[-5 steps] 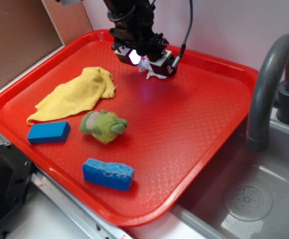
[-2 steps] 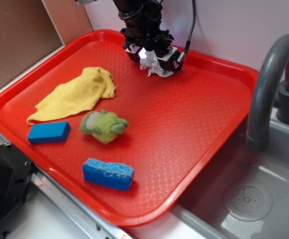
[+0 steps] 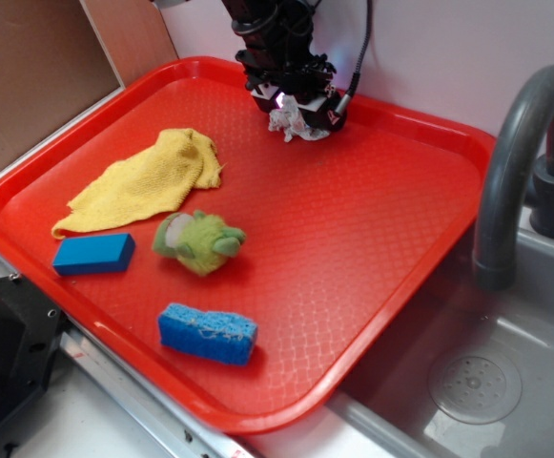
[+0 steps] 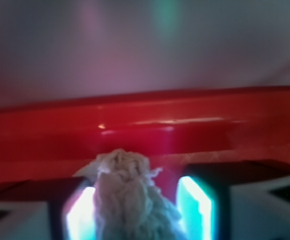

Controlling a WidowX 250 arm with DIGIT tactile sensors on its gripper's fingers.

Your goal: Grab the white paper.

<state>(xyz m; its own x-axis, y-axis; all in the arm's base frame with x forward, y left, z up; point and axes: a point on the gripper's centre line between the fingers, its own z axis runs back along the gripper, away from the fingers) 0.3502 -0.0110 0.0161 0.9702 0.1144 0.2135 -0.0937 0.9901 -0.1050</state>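
On my feed the white paper is a small crumpled wad, white-grey and twisted into rope-like folds, sitting at the far edge of the red tray near its back rim. My gripper is clamped on it; from the wrist camera the paper stands between the two fingers, its frayed top poking above them toward the rim.
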